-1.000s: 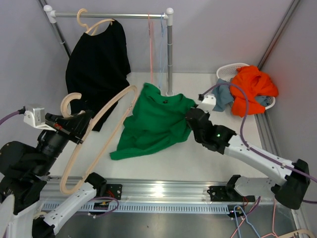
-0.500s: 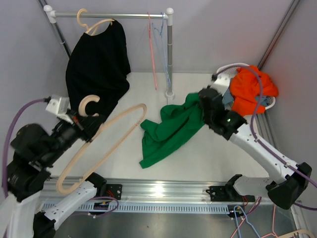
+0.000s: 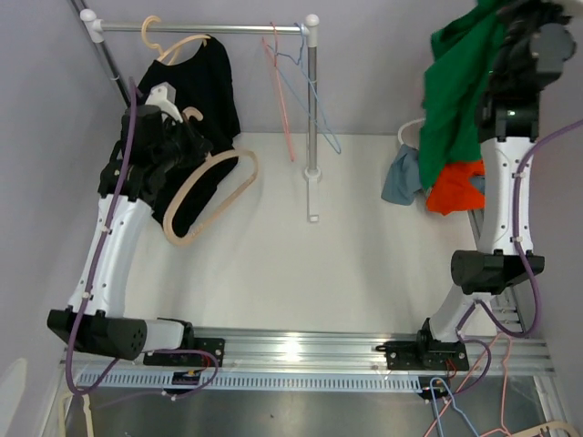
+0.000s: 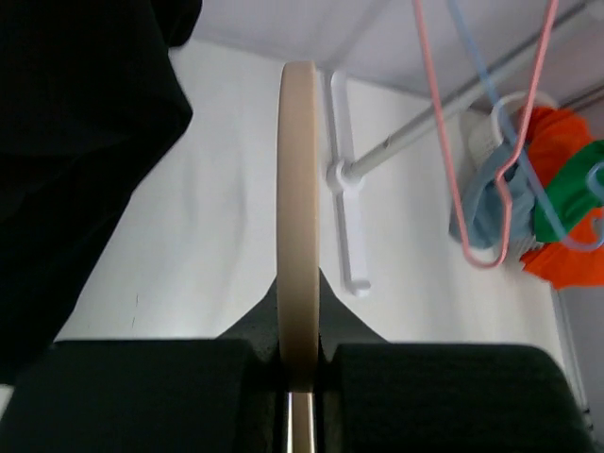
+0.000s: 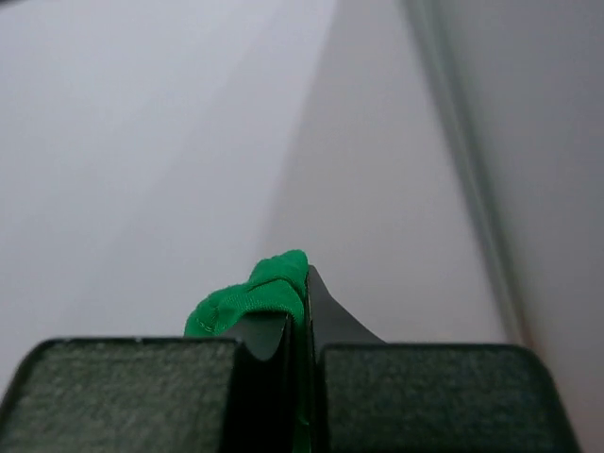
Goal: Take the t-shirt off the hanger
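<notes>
Well, over the table (image 3: 319, 264) the job looks done. The green t-shirt (image 3: 453, 100) hangs high at one o'clock, clear of its hanger and dangling above the laundry basket (image 3: 412, 130), likely so it can drop in. At ten o'clock the wooden hanger (image 4: 299, 189) is bare, held up beside the black shirt (image 3: 196, 100), probably bound for the rail (image 3: 209, 28). The left gripper (image 4: 300, 330) is clamped tight on the hanger's edge, and the right gripper (image 5: 304, 316) is pinched shut on a fold of green cloth.

Open table (image 3: 273, 264) around rack post (image 3: 312, 118); black shirt (image 3: 196, 100) left, green t-shirt (image 3: 455, 82) over basket (image 3: 408, 130) right.
</notes>
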Tool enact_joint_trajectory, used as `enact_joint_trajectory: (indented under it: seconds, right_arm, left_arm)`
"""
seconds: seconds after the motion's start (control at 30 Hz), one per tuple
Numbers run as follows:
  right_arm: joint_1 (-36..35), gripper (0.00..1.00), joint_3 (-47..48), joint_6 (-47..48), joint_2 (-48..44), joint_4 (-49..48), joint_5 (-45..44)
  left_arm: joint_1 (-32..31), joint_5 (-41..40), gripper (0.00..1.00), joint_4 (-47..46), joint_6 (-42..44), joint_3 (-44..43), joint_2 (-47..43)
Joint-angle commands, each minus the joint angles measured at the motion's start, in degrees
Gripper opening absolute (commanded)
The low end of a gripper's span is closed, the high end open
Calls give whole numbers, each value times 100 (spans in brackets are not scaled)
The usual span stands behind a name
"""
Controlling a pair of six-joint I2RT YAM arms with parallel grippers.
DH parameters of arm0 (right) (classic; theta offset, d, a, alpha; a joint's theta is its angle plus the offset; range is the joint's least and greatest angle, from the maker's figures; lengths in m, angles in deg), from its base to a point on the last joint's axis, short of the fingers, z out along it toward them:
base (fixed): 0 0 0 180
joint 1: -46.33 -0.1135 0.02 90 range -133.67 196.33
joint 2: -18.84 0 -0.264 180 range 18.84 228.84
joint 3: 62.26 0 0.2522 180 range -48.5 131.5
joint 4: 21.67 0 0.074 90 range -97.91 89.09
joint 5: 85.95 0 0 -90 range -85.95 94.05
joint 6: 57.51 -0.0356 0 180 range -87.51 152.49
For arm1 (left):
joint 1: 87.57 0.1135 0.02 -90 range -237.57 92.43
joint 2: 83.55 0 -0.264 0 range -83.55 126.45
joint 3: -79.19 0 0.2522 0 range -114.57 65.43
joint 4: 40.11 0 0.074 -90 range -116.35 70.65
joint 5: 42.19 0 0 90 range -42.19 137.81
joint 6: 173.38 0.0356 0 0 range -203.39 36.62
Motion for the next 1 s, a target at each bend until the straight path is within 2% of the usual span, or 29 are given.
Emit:
enact_joint_trajectory:
  seconds: [0.0, 0.03, 0.07, 0.13, 0.17, 0.2, 0.23, 0.27, 0.33, 0.37, 0.43, 0.47, 0.5, 0.53, 0.57, 0.77, 0.87, 0.97]
  right_arm:
    - [521, 0, 826, -162, 35, -997, -396]
    - [521, 0, 731, -3, -78, -796, -894]
    - [521, 0, 252, 68, -193, -646, -1213]
    - [643, 0, -531, -115, -665, 98, -1453]
    - [687, 0, -1449, -281, -816, 398, -1610]
    - [792, 0, -1910, -796, -957, 793, -1759]
    - [871, 0, -2324, -1097, -1054, 1606, -1787]
    - [951, 1, -2902, -1379, -1064, 2023, -1326]
    - [1196, 0, -3363, -1907, -889, 3006, -682]
    - [1276, 0, -3600, -2057, -653, 3134, -332]
    - [1512, 0, -4251, -2277, -432, 3144, 13]
    - [1601, 2, -4384, -2417, -344, 3100, 197]
    - [1689, 17, -4611, -2514, -369, 2865, 304]
    - [1768, 43, -4666, -2602, -422, 2775, 296]
    - [1769, 99, -4657, -2586, -509, 2670, 165]
    - [1515, 100, -3805, -1718, -1098, 2432, -407]
    - [1470, 99, -3918, -1584, -1494, 2256, -302]
    - [1470, 99, -4225, -1584, -1801, 2037, -232]
  left_arm:
    - [43, -68, 0, -720, -273, -937, 309]
    - [43, -102, 0, -729, -264, -1207, 478]
    - [43, -103, 0, -773, -247, -1341, 645]
    - [43, 20, 1, -1150, -211, -1798, 1111]
    - [43, 307, 0, -1273, -220, -1930, 1304]
    - [26, 441, 1, -1396, -185, -2427, 1488]
    - [-18, 416, 1, -1328, -124, -2684, 1960]
    - [-71, 285, 1, -1118, 51, -2983, 2243]
    - [-185, 161, 0, -540, 280, -4464, 3102]
    - [-220, 144, 0, -449, 420, -5010, 3307]
    - [-256, 135, 0, -562, 605, -5087, 3494]
    - [-256, 135, 0, -954, 667, -4964, 3459]
    - [-256, 187, 0, -1202, 737, -4815, 3398]
    - [-264, 109, 1, -1430, 860, -4683, 3328]
    - [-273, 39, 1, -1755, 887, -4369, 3257]
    - [-299, -49, 1, -1942, 949, -4690, 3485]
    - [-361, -164, 1, -2144, 1019, -4568, 3354]
    - [-449, -200, 0, -2574, 1133, -4016, 3047]
